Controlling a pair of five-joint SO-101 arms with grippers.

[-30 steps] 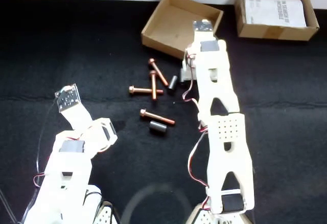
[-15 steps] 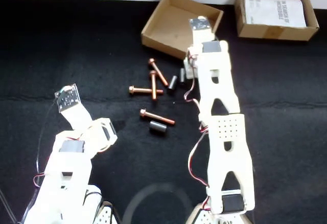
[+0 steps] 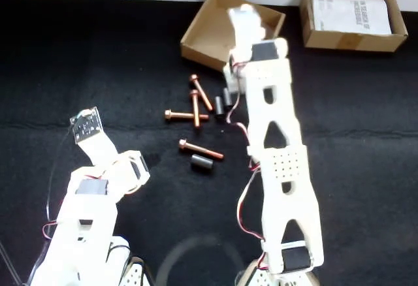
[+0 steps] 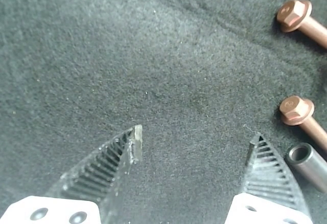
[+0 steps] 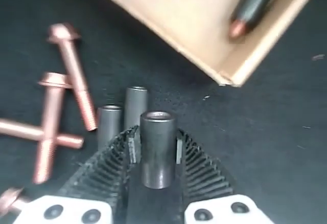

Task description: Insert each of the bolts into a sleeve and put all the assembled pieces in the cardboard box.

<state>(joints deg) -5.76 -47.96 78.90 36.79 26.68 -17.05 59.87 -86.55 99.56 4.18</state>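
Currently: tan cardboard box (image 3: 215, 31) at far edge of black cloth (image 3: 98, 57), one assembled piece (image 5: 253, 4) inside. Left gripper (image 4: 196, 134) spread wide above cloth; right gripper (image 5: 157, 139) clamped on sleeve (image 5: 157, 157) near box. Four copper hex-headed bolts (image 3: 201, 149) loose; sleeve dark grey, tubular.

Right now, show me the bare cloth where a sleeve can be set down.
Free: the cloth left of the bolts, and right of the right arm below the paper-filled box. Crowded: bolts and sleeves beside the cardboard box.
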